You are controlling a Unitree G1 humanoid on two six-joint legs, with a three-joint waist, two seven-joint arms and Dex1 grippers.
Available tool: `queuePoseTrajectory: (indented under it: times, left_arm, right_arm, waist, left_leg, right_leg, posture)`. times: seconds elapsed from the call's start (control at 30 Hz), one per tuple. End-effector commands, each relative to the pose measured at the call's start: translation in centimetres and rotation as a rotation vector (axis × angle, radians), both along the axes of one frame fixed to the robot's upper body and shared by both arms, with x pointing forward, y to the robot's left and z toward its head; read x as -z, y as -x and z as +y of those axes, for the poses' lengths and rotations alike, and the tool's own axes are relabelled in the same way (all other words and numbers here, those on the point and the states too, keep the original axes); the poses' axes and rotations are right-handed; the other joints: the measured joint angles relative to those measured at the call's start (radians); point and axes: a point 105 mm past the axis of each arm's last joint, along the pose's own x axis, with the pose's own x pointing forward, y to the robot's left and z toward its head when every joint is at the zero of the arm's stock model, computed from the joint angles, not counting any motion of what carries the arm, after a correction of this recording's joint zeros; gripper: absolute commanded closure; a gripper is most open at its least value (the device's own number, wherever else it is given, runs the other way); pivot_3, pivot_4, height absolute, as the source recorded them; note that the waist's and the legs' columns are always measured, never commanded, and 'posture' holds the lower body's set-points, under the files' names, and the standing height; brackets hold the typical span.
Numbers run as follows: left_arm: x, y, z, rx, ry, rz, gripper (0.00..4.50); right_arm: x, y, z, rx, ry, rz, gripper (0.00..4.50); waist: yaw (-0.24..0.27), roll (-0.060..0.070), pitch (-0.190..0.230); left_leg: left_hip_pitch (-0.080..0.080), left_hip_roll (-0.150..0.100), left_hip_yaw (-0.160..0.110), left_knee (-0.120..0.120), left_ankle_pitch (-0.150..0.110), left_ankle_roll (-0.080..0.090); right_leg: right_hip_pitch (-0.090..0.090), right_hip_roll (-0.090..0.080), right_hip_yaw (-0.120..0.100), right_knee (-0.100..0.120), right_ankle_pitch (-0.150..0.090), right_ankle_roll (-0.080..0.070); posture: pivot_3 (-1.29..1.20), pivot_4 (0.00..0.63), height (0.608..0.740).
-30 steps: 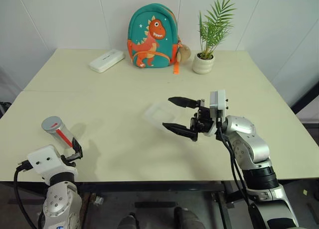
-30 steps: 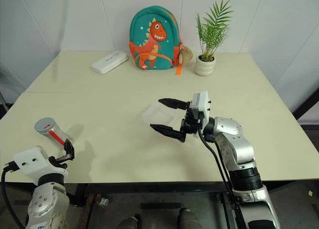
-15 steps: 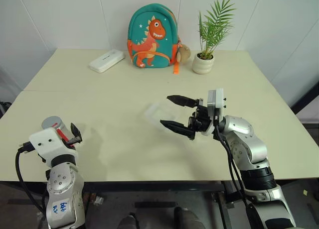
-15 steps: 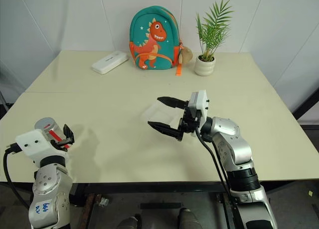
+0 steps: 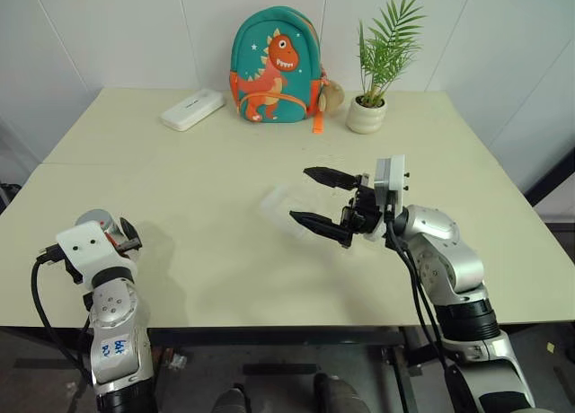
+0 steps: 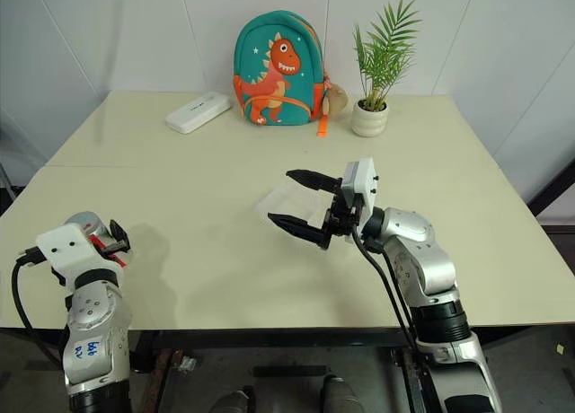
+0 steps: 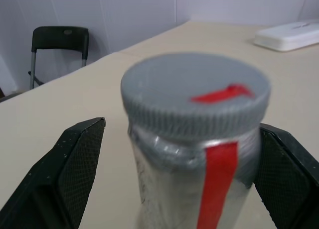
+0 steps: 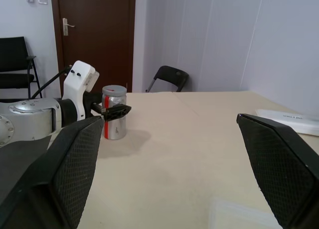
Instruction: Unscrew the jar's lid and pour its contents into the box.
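Left gripper point(image 7: 169, 154) now brackets upright jar point(image 7: 192, 154), lid point(image 7: 194, 92) uppermost.

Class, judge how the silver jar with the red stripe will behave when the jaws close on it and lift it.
The jar looks smooth and metallic, so probably stiff but slippery. It stands tall and narrow, so an off-centre push may tip it, then roll it. The ribbed grey lid should offer better grip.

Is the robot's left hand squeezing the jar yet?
Apart. In the left wrist view the jaws stand open on either side of the jar, with bare table visible between one jaw and the jar.
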Motion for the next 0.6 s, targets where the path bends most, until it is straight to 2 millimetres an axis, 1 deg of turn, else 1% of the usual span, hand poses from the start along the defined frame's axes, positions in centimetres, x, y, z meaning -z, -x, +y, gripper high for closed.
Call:
queuePoseTrajectory:
  times: [0.03, 0.17, 0.2, 0.23, 0.43, 0.47, 0.6]
  left_arm:
    - [-1.02, 0.31, 0.58, -0.032, -0.038, -0.037, 0.02]
    - [-0.89, 0.14, 0.40, -0.027, -0.038, -0.040, 0.02]
    - [-0.88, 0.11, 0.40, -0.026, -0.038, -0.041, 0.41]
    - [-0.85, 0.07, 0.41, -0.025, -0.038, -0.042, 0.57]
    - [-0.65, -0.06, 0.50, -0.023, -0.032, -0.046, 2.45]
    - [-0.60, -0.12, 0.49, -0.020, -0.028, -0.048, 2.56]
    - [-0.54, -0.37, 0.48, 0.003, -0.006, -0.066, 2.56]
  right_arm:
    - [-1.25, 0.30, -0.36, 0.009, -0.011, -0.045, 0.00]
    - [-1.13, 0.32, -0.40, 0.009, -0.003, -0.040, 0.00]
    - [-1.10, 0.31, -0.43, 0.009, -0.001, -0.040, 0.00]
    - [-1.08, 0.28, -0.47, 0.010, 0.000, -0.039, 0.00]
    - [-0.97, 0.21, -0.61, 0.015, 0.000, -0.038, 0.00]
    - [-0.92, 0.17, -0.67, 0.017, -0.001, -0.036, 0.00]
    - [-0.75, 0.05, -0.86, 0.027, -0.005, -0.030, 0.00]
  waist:
    - [0.000, 0.000, 0.000]
    - [0.000, 0.000, 0.000]
    - [0.000, 0.000, 0.000]
    - [0.000, 0.000, 0.000]
    - [0.000, 0.000, 0.000]
    - [0.000, 0.000, 0.000]
    - [0.001, 0.000, 0.000]
  left_leg:
    - [0.000, 0.000, 0.000, 0.000, 0.000, 0.000]
    - [0.000, 0.000, 0.000, 0.000, 0.000, 0.000]
    - [0.000, 0.000, 0.000, 0.000, 0.000, 0.000]
    - [0.000, 0.000, 0.000, 0.000, 0.000, 0.000]
    - [0.000, 0.000, 0.000, 0.000, 0.000, 0.000]
    - [0.000, 0.000, 0.000, 0.000, 0.000, 0.000]
    - [0.000, 0.000, 0.000, 0.000, 0.000, 0.000]
  right_leg:
    - [0.000, 0.000, 0.000, 0.000, 0.000, 0.000]
    - [0.000, 0.000, 0.000, 0.000, 0.000, 0.000]
    - [0.000, 0.000, 0.000, 0.000, 0.000, 0.000]
    - [0.000, 0.000, 0.000, 0.000, 0.000, 0.000]
    - [0.000, 0.000, 0.000, 0.000, 0.000, 0.000]
    - [0.000, 0.000, 0.000, 0.000, 0.000, 0.000]
    - [0.000, 0.000, 0.000, 0.000, 0.000, 0.000]
  posture:
    - [0.00, 0.150, 0.740]
    - [0.00, 0.150, 0.740]
    - [0.00, 0.150, 0.740]
    - [0.00, 0.150, 0.740]
    - [0.00, 0.150, 0.740]
    - [0.00, 0.150, 0.740]
    - [0.00, 0.150, 0.740]
